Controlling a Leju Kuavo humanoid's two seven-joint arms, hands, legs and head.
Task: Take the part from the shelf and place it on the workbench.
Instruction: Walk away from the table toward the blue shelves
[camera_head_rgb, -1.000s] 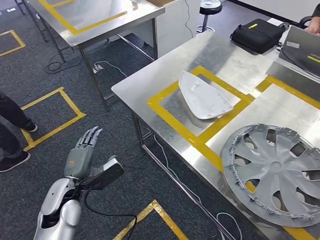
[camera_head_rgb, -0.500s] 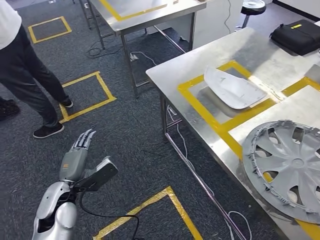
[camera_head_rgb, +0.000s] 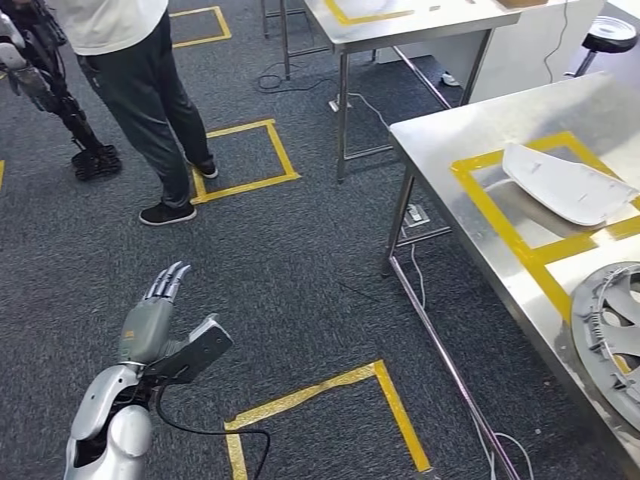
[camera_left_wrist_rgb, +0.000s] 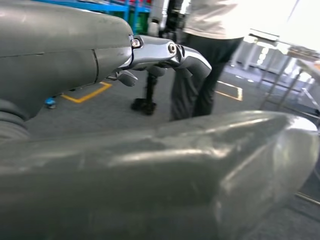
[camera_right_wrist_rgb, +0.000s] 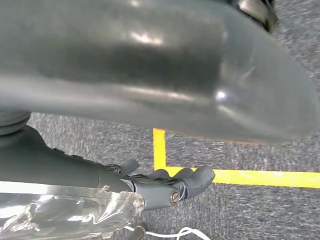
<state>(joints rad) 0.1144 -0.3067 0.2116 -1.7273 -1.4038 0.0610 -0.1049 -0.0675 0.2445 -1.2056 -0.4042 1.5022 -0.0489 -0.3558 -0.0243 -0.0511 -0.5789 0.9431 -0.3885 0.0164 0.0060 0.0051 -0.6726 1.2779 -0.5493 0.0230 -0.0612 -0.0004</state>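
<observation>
The whole head view had swung since a second before: the robot was turning away from the table (camera_head_rgb: 483, 130), where a white part (camera_head_rgb: 566, 185) lay inside the yellow tape frame, so it looked bound for the shelf. A blue shelf was in sight only in the left wrist view. The left hand (camera_head_rgb: 151, 320) hung released, fingers spread; the right hand (camera_right_wrist_rgb: 166, 185) too, holding nothing. A hubcap (camera_head_rgb: 611, 330) was cut off at the table's near edge.

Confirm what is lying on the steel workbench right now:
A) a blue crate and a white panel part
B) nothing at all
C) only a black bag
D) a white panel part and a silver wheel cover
D: the head view shows the white panel part inside a yellow-taped box on the workbench, with the wheel cover nearer the robot.
</observation>
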